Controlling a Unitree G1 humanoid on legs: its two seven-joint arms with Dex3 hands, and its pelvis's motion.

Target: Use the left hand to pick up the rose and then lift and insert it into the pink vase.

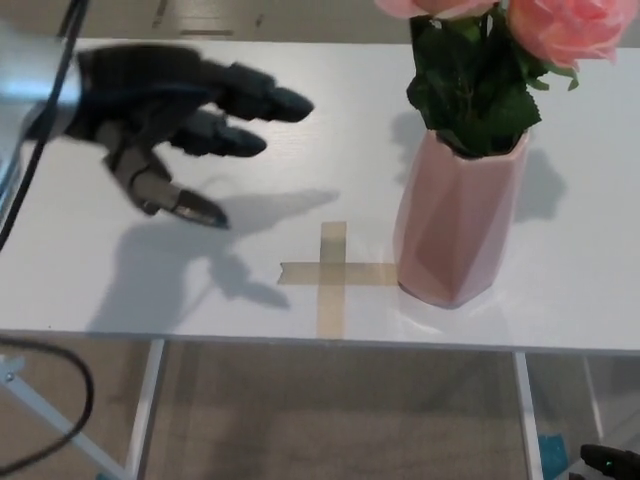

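Note:
A pink faceted vase (458, 222) stands upright on the white table (560, 270), just right of a tape cross (331, 273). Pink roses (572, 24) with dark green leaves (474, 82) stand in its mouth; the blooms are cut off by the top edge. My left hand (170, 115) hovers over the table's left part, well left of the vase, blurred, open with its fingers (262, 101) spread and nothing in it. My right hand's fingertips show at the lower right corner.
The table's front edge (330, 345) runs across the lower picture, with white legs and beige floor below it. A black cable (60, 420) loops at the lower left. A teal patch (600, 462) lies on the floor at the lower right, beside my right hand's dark fingers.

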